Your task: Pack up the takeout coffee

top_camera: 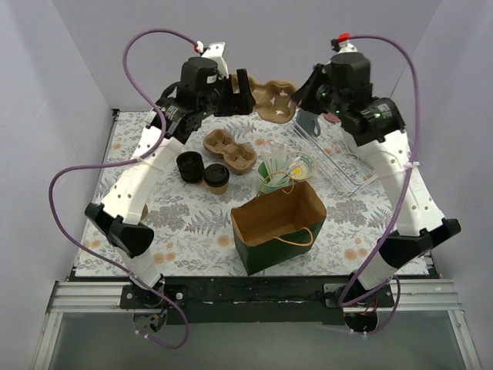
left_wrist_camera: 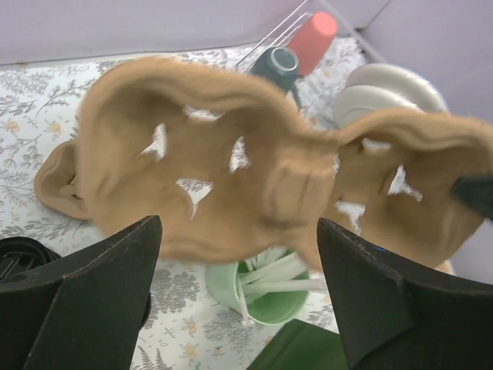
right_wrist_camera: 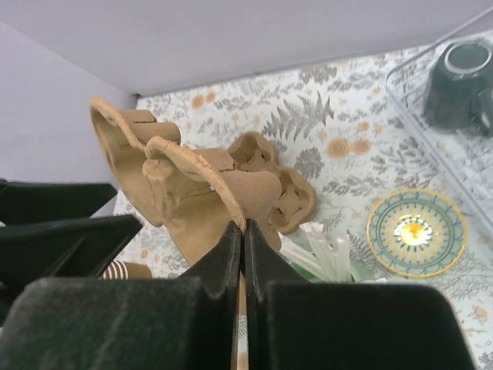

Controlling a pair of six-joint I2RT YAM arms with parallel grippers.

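Tablecloth [top_camera: 192,223], fern-printed, under takeout coffee [top_camera: 216,177]; plain lilac walls [top_camera: 269,31] around

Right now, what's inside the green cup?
White sticks stand inside the green cup. They cover its bottom, so anything underneath them is hidden.

The right gripper [right_wrist_camera: 243,225] is pinching the rim of a pulp carrier [right_wrist_camera: 185,181] — jaws pressed together, the carrier rising above and left of them. Right of the jaws a patterned plate [right_wrist_camera: 416,231] is lying flat, a dark mug [right_wrist_camera: 460,73] sitting farther beyond.
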